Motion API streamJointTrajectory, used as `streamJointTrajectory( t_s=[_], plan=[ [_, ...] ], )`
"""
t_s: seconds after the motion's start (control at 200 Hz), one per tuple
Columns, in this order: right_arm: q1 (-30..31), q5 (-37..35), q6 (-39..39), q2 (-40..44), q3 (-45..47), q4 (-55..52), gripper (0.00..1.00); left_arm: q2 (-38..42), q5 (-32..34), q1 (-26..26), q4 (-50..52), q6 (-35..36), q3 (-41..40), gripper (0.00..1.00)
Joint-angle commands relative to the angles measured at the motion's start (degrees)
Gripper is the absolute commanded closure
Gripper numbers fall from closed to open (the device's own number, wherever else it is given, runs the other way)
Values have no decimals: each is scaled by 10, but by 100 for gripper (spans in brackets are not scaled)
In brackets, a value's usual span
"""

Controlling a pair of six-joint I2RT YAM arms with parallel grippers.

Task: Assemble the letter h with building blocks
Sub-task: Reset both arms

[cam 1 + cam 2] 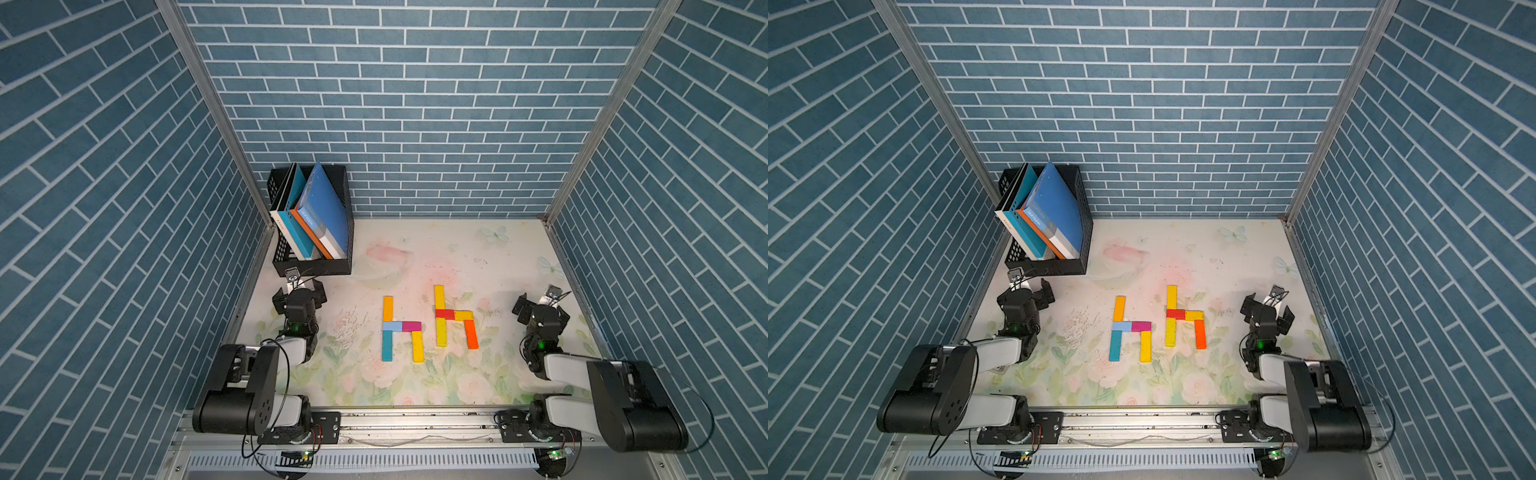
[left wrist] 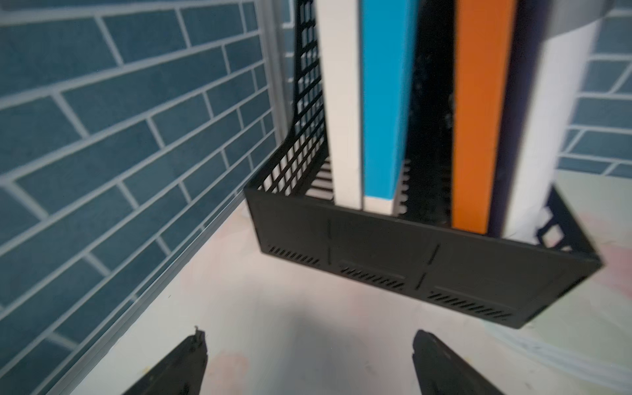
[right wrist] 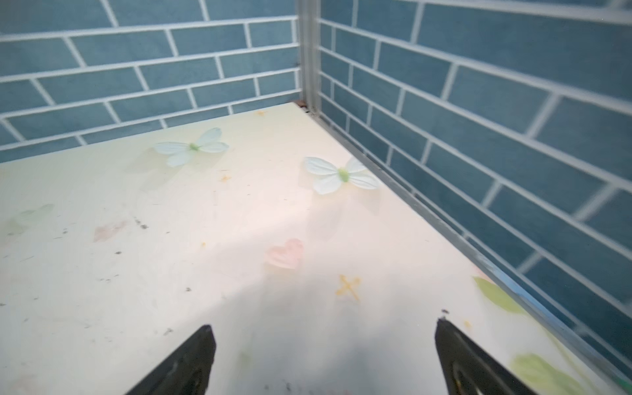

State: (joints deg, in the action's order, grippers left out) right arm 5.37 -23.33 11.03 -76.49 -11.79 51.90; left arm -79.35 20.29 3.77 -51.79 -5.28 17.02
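The building blocks lie flat mid-table as two h shapes, seen in both top views. The left h (image 1: 399, 328) (image 1: 1129, 328) has an orange block (image 1: 387, 308) over a teal one (image 1: 387, 347), a light blue (image 1: 392, 326) and magenta (image 1: 411, 326) bar, and a yellow leg (image 1: 417, 346). The right h (image 1: 453, 318) (image 1: 1183, 318) is yellow, red (image 1: 444, 314) and orange (image 1: 471, 333). My left gripper (image 1: 298, 291) (image 2: 309, 337) hangs open and empty at the left, facing the rack. My right gripper (image 1: 542, 305) (image 3: 324, 326) hangs open and empty at the right, over bare table.
A black mesh rack (image 1: 311, 266) (image 2: 376, 246) holding large blue and orange books stands at the back left, just beyond my left gripper. Blue brick-pattern walls (image 3: 478, 119) close in the table on three sides. A metal rail (image 1: 415, 424) runs along the front edge.
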Motion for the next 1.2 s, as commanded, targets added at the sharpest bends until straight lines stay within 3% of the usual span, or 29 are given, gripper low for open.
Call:
streamJointTrajectory(
  t_s=[0.0, 0.04, 0.08, 0.125, 0.165, 0.22, 0.27, 0.34, 0.76, 1.195],
  plan=[
    [-5, 86, -55, -10, -25, 62, 0, -51, -47, -3, -186, 24, -42, 0],
    [-7, 110, -65, -8, -20, 74, 0, -89, -41, 1, -272, 37, -64, 0],
    [-9, 128, -79, -7, -12, 91, 0, -66, -31, 5, -199, 23, -49, 0],
    [-9, 124, -94, -4, 3, 126, 0, -85, -26, 4, -263, 32, -62, 0],
    [-8, 101, -111, -6, 26, 177, 0, -70, -26, 2, -212, 19, -53, 0],
    [-12, 98, -103, -79, 73, 352, 0, -82, -25, 1, -251, 24, -62, 0],
    [-6, 122, -125, -122, 63, 377, 0, -72, -26, 1, -221, 19, -54, 0],
    [-8, 81, -100, -114, 5, 248, 1, -73, -27, 1, -225, 20, -56, 0],
    [1, 93, -122, -115, 31, 300, 1, -73, -25, 2, -234, 21, -59, 0],
    [2, 97, -118, -116, 9, 258, 1, -73, -25, 3, -234, 23, -58, 1]
  ],
)
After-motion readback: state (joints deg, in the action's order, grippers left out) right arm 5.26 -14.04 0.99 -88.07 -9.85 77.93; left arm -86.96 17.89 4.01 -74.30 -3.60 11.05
